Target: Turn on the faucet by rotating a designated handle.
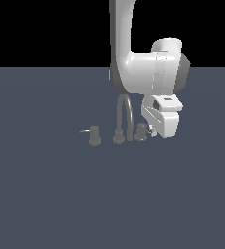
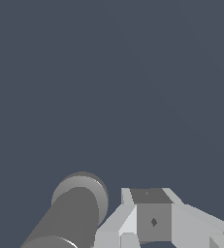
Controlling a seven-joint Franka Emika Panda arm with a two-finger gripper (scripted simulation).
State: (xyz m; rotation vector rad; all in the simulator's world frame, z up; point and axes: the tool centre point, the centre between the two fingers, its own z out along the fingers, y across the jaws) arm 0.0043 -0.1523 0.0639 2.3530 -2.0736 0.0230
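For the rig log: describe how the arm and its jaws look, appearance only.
The arm is glossy white with rounded, tubular links and dark grey joint bands. The gripper hangs from a boxy white hand. In the wrist view its jaws are pale grey, angular blocks with a darker square face. No cables or markings visible.

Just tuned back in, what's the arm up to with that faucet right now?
The Panda arm has its gripper down at floor level beside the faucet, right next to the handle on the exterior view's right of the spout. The twin handle on the other side stands untouched. The wrist view shows a grey cylinder close alongside the fingers, but a grip isn't confirmed, and whether they are open or shut is unclear.
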